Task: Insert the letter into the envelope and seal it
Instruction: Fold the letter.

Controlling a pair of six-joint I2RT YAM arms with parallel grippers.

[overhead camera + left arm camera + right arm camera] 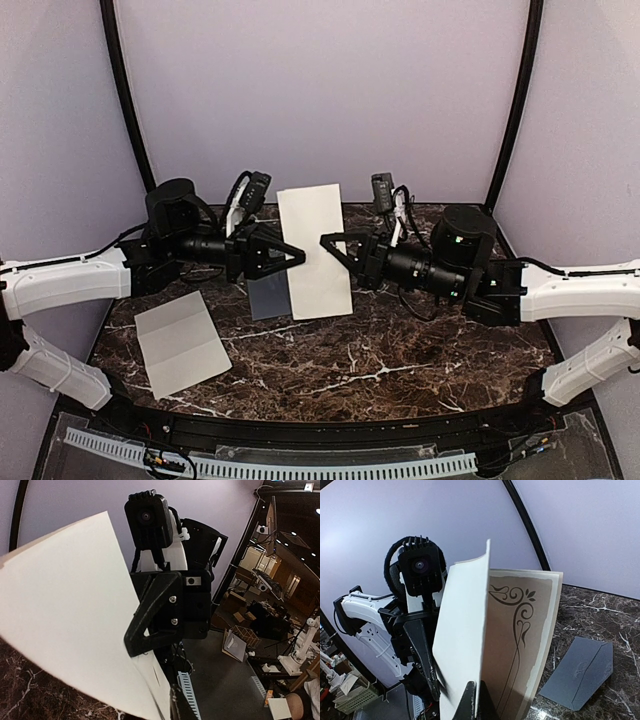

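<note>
- top view: the letter stands nearly upright over the table, with a gripper at each side; the left gripper is closing its jaws on the left edge, and the right gripper has its jaws closed on the sheet from the right, one finger lying across the white front face
- top view, table: the envelope lies flat behind the letter, only its left end showing past the letter's lower left edge; a pale creased sheet lies flat toward the near left, well apart
- left wrist view: the letter's white face fills the left half, with the right gripper's dark finger against its far edge; the envelope is hidden here
- right wrist view: the letter is seen almost edge-on and is partly folded, a white half in front and a printed half splayed behind, only the white half in the right gripper's closed jaws; the envelope lies on the table beyond, apart from the letter
- step in hand (judged): folding the letter to fit; insertion and sealing not yet begun
- next move (judged): bring the two halves together, then lower the letter to the envelope's mouth; one gripper will likely have to release to steady the envelope; whether the flap lies open cannot be told
</note>
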